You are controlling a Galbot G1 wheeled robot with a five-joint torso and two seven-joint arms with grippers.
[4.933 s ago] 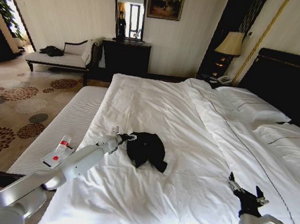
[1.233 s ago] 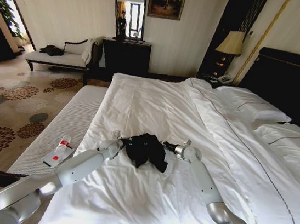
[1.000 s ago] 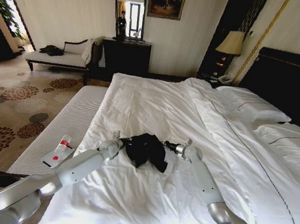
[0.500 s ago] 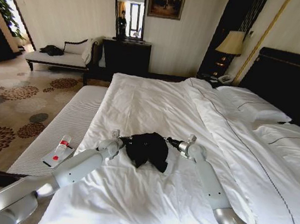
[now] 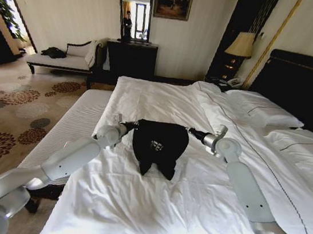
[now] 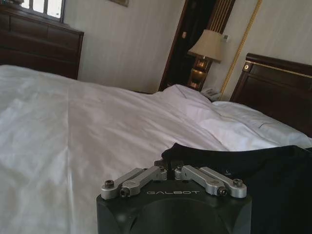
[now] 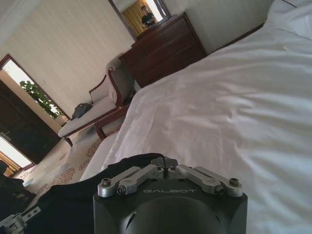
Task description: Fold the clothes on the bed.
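The clothes, a black top (image 5: 159,143) with small white lettering, hang stretched between my two grippers above the middle of the bed (image 5: 150,208). The top's lower part droops onto the white duvet. My left gripper (image 5: 131,126) is shut on the top's left upper corner and my right gripper (image 5: 192,133) is shut on its right upper corner. In the left wrist view the left gripper (image 6: 168,166) pinches the black fabric (image 6: 263,185). In the right wrist view the right gripper (image 7: 165,163) holds the fabric (image 7: 73,204), with the left gripper (image 7: 17,222) far off.
White pillows (image 5: 264,111) and a dark headboard (image 5: 305,84) are at the right. A pale bench (image 5: 71,126) runs along the bed's left side with a small bottle (image 5: 65,150) on it. A chaise (image 5: 65,62), a dresser (image 5: 130,59) and a lamp (image 5: 241,46) stand beyond.
Both grippers have risen and drawn closer together. The crumpled top has lifted off the duvet and now hangs spread between them.
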